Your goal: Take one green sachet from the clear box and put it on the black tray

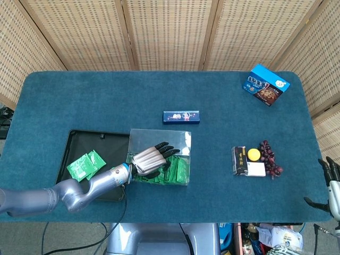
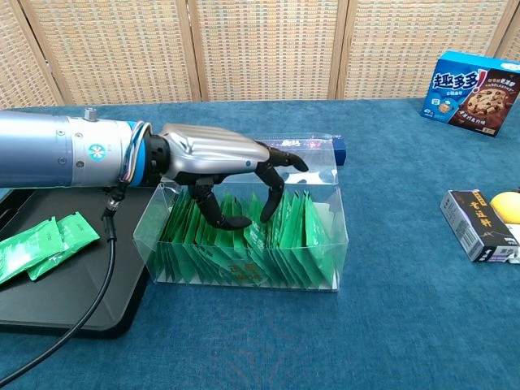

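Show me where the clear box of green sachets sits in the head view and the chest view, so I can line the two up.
Head view: the clear box sits left of centre, near the table's front edge, just right of the black tray.
Chest view: the clear box fills the centre foreground, with the tray at its left.
Shared landmark: the left hand reaching into the box.

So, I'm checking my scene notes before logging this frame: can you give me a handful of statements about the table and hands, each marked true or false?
1. The left hand reaches into the clear box of green sachets. True.
2. The black tray holds no sachets. False: green sachets already lie on it.
3. The blue cookie box sits at the table's far right corner. True.
4. The right hand is gripping the grapes. False: it is at the table's right edge, apart from them.
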